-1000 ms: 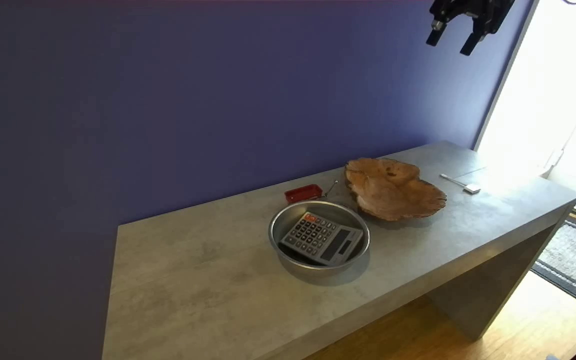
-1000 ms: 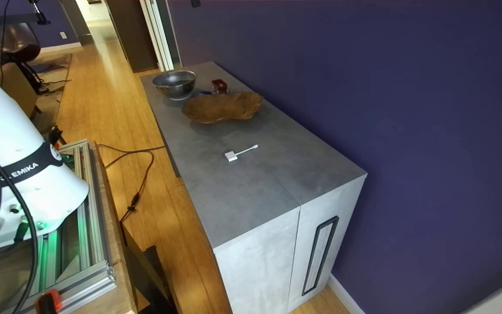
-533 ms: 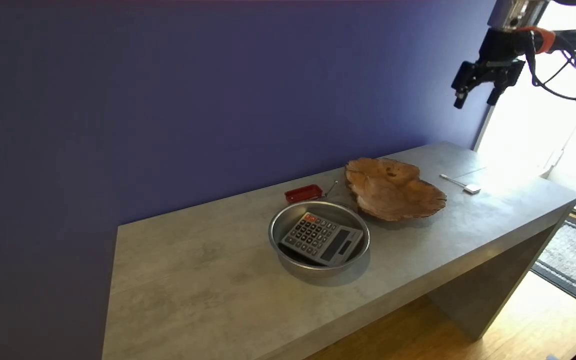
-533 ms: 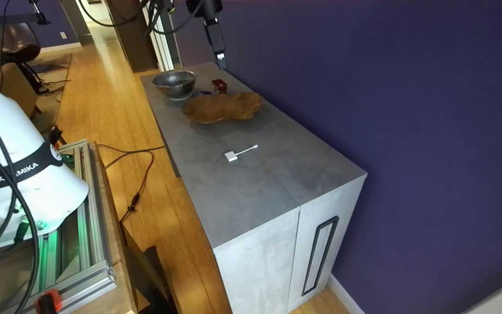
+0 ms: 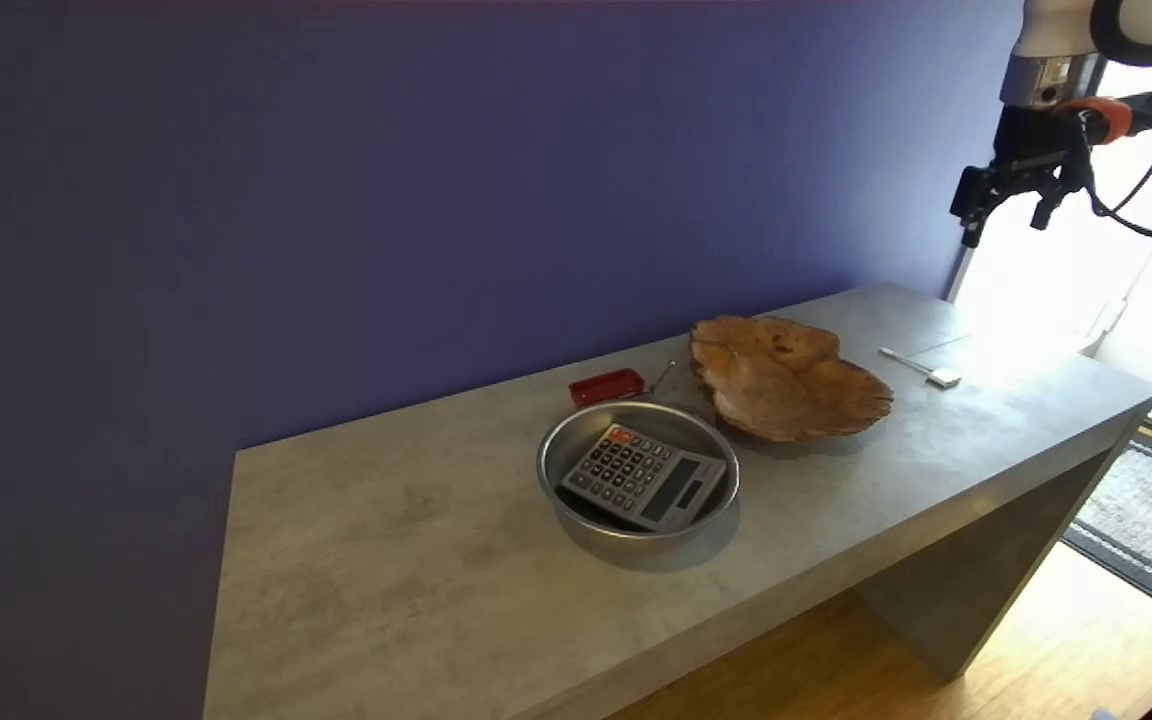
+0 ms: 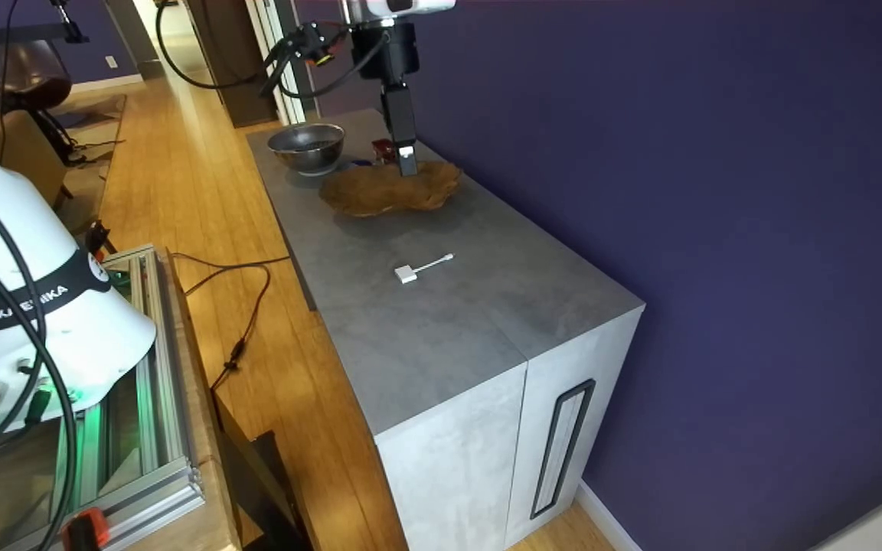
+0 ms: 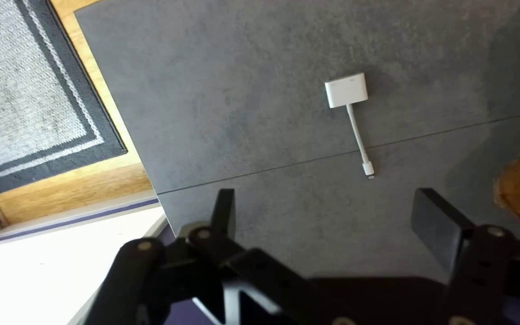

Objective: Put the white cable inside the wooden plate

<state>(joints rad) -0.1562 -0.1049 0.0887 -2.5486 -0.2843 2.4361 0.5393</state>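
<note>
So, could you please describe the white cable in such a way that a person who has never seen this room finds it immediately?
Find the grey countertop; pass the metal bowl, then the wavy-edged wooden plate. Beyond the plate lies the white cable: a rectangular block with a thin lead. Unlike the silver bowl and brown plate, it is white and far smaller.

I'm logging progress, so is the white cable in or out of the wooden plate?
Out: in both exterior views, the white cable lies on the tabletop, apart from the wooden plate.
</note>
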